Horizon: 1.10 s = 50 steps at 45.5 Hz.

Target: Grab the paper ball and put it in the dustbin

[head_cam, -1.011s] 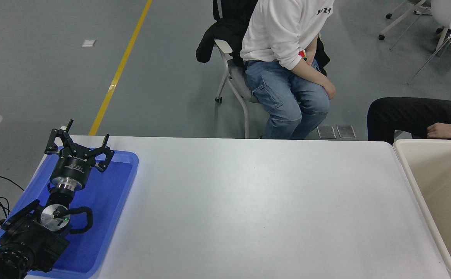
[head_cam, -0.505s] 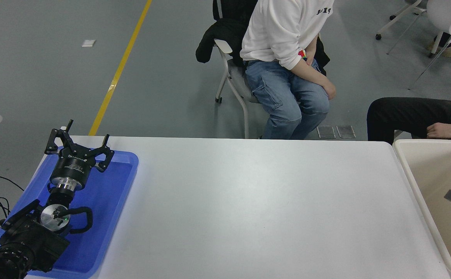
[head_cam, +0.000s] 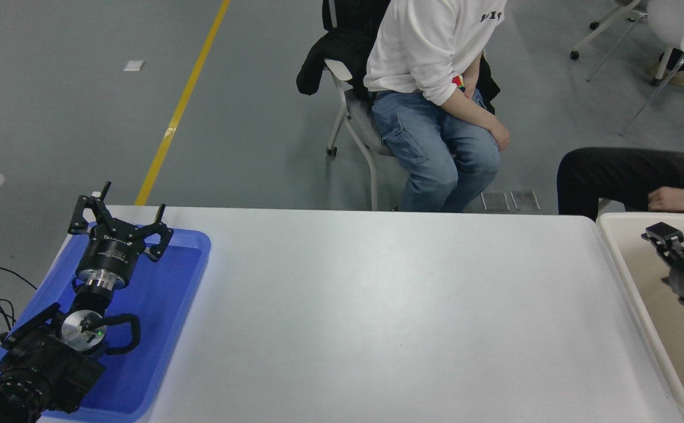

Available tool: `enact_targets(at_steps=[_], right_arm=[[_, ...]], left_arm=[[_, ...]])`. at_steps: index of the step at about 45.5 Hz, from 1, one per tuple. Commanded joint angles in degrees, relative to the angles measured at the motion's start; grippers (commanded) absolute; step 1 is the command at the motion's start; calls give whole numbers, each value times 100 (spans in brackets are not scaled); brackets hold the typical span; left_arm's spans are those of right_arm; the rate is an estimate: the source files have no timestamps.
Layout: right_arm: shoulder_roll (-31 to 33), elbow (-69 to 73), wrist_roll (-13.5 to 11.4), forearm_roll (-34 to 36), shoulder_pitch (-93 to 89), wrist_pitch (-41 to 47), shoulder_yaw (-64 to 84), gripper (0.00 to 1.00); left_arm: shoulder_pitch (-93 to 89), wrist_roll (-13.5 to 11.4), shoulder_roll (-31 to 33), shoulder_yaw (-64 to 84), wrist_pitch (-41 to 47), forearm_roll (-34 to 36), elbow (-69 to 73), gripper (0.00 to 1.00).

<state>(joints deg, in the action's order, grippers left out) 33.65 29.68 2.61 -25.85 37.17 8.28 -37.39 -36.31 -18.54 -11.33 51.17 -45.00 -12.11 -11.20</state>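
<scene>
The right gripper hangs over the dustbin at the right edge of the view, above its far end and near the far rim. Only part of it shows: one dark finger and the wrist body, the rest cut off by the frame. Whether it is spread or closed I cannot tell, and no paper shows at the visible finger. The paper ball is not in sight anywhere; the visible part of the bin floor is bare, and much of the bin lies outside the frame or behind the arm, so the ball may be in there or may be hidden in the gripper.

The left gripper is parked over the blue tray at the lower left, fingers splayed wide and holding nothing. The white surface between tray and bin carries nothing. Two people sit beyond the far edge, hands kept to themselves.

By my reading, the step in hand is the drop at the bin, or just past it. If the ball is already dropped, the arm needs to lift clear of the bin wall without clipping it.
</scene>
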Motion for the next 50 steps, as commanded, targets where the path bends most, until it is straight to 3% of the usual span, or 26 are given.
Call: enact_targets(at_steps=[1, 5, 11, 25, 50], right_arm=[[-219, 1197, -6, 1545, -395, 94, -1560, 100], [-403, 1294, -6, 2609, -465, 270, -1552, 100], [-684, 1347, -6, 3288, -658, 779, -1560, 100], [-1150, 1277, 3, 3420, -1160, 2274, -1578, 100], [-1186, 873, 3, 3420, -1406, 2582, -1604, 100]], left_arm=[[1, 0, -1, -2, 0, -2, 4, 100], [1, 0, -1, -2, 0, -2, 4, 100], [1, 0, -1, -2, 0, -2, 4, 100], [1, 0, 8, -2, 0, -2, -14, 100], [1, -9, 8, -2, 0, -2, 4, 100]])
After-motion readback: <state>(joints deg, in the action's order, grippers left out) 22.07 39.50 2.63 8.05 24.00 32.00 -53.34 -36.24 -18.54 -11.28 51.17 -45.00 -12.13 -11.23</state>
